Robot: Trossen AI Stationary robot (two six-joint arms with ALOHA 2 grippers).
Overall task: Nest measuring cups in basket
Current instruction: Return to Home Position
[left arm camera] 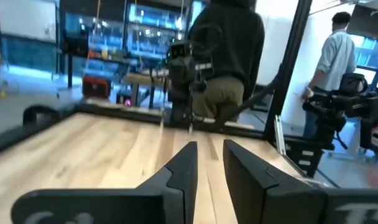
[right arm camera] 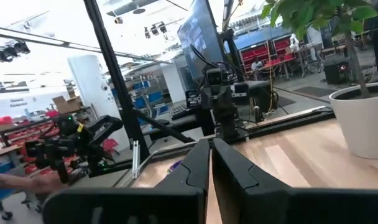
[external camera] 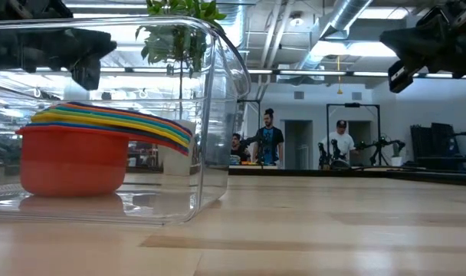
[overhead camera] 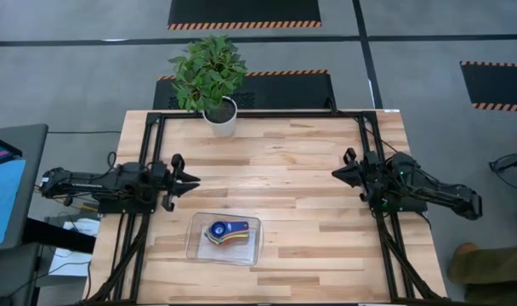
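Observation:
The measuring cups [overhead camera: 225, 232] sit nested in one stack inside the clear basket [overhead camera: 197, 248], near the table's front edge. In the low view the orange cup [external camera: 72, 161] is outermost, its bottom on the basket floor. The coloured handles [external camera: 126, 123] lie fanned one over another. My left gripper [overhead camera: 190, 180] hovers over the table's left side, pointing level toward the right, its fingers [left arm camera: 183, 168] a narrow gap apart with nothing between. My right gripper [overhead camera: 337, 173] hovers over the right side, pointing left, and is shut [right arm camera: 211, 144]. Both are clear of the basket.
A white pot with a green plant [overhead camera: 220, 119] stands at the table's far edge, left of centre. Black frame rails [overhead camera: 258, 113] run along the far side and both sides. Bare wood [overhead camera: 275, 170] lies between the grippers. People [external camera: 267, 142] stand in the room beyond.

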